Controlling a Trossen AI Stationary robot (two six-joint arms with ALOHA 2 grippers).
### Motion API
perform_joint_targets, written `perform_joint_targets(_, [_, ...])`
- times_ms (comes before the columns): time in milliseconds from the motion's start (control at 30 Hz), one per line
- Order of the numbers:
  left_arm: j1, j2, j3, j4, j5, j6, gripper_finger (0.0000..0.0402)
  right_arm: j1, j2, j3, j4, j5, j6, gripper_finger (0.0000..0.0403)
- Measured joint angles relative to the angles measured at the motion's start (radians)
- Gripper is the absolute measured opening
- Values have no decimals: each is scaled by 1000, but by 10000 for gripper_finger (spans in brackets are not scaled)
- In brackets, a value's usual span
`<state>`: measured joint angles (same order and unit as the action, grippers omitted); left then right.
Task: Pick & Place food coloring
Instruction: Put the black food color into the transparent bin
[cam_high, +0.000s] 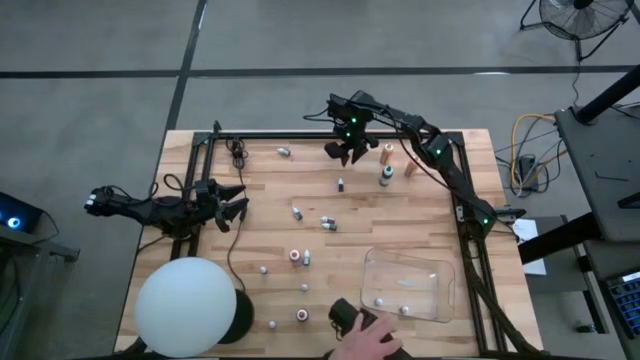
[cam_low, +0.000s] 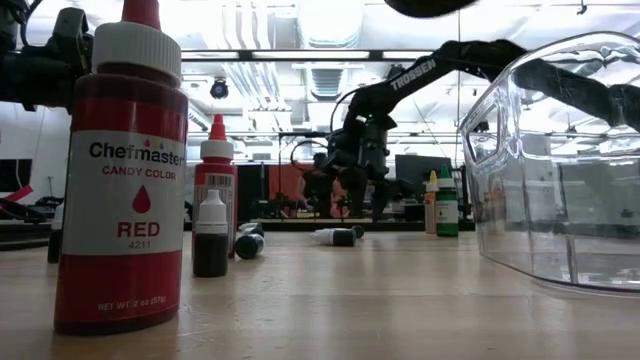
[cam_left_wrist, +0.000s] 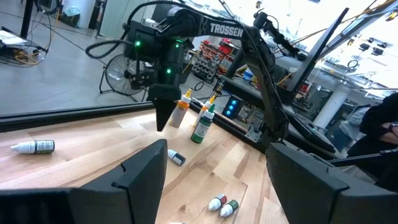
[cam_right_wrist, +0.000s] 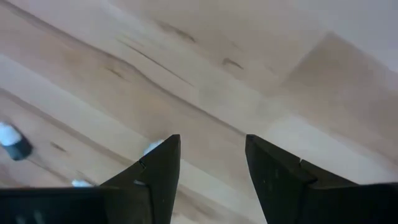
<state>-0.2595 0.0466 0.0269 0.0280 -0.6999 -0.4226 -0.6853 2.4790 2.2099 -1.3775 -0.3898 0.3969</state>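
while right pincer (cam_high: 350, 152) gapes, tiny round bottles (cam_high: 327, 223) dot wood.

I see grey concrete floor (cam_high: 300, 40) around the wooden table (cam_high: 270, 215), a fan (cam_high: 580, 15) in one corner, ceiling lights (cam_low: 330, 55) overhead.

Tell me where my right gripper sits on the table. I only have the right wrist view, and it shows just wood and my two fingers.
Observer: The right gripper hangs near the table's far edge, jaws open, holding nothing.
Operator: Name the nearest standing bottles.
Observer: Three stand just beyond it toward the table's right side: an orange bottle, a green-capped bottle and a third bottle.
Operator: Place the tray for me.
Observer: The clear tray sits toward the near right corner. A person's hand is at the near edge beside it.
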Motion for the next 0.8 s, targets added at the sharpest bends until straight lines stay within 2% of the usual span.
perform_joint_targets(133, [0, 0, 0, 0, 0, 0, 245, 4, -49, -69, 94, -6, 18, 187])
perform_joint_targets(267, [0, 0, 0, 0, 0, 0, 245, 12, -140, -207, 207, -12, 82, 212])
perform_joint_targets(533, [0, 0, 0, 0, 0, 0, 245, 34, -328, -538, 506, -11, 335, 257])
perform_joint_targets(667, [0, 0, 0, 0, 0, 0, 245, 60, -359, -618, 657, -31, 437, 266])
perform_joint_targets(800, [0, 0, 0, 0, 0, 0, 245, 75, -357, -652, 679, -37, 490, 266])
